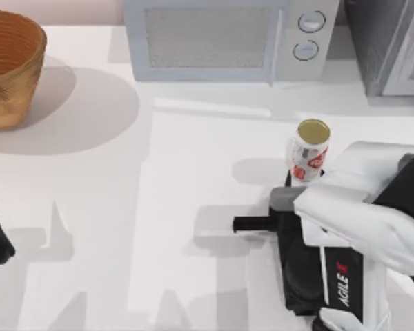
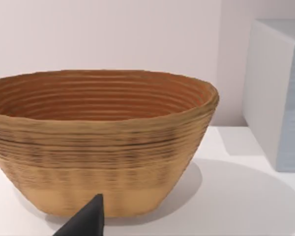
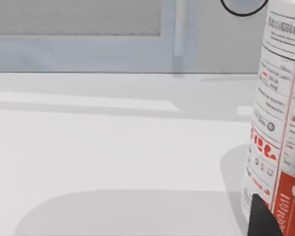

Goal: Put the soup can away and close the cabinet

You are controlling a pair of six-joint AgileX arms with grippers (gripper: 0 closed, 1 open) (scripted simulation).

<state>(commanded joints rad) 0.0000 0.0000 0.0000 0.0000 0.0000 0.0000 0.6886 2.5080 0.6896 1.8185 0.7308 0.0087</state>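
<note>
Basket (image 1: 7, 69) at desk (image 1: 159, 207) far left, nothing seen inside, can (image 1: 310, 152) upright right of centre, below microwave (image 1: 228, 38), right end effector (image 1: 297, 189) at can base, grip state unclear, cabinet (image 1: 393, 48) far right corner, left end effector (image 2: 86, 221) parked near basket, left wrist view shows basket interior ribs, right wrist view shows can label up close.

White-and-red soup can (image 1: 309, 153), gold top — ribbed tan basket (image 1: 7, 65) — speckled grey cabinet (image 1: 390, 45)

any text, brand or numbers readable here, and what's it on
"AGILE", followed by a red mark: printed in white on a black panel of the right arm, seen in the top view.
Small white cylindrical soup can with red and grey markings: its label carries lines of print in the right wrist view, too small and blurred to read.
Light grey microwave with two round knobs: no readable text.
</note>
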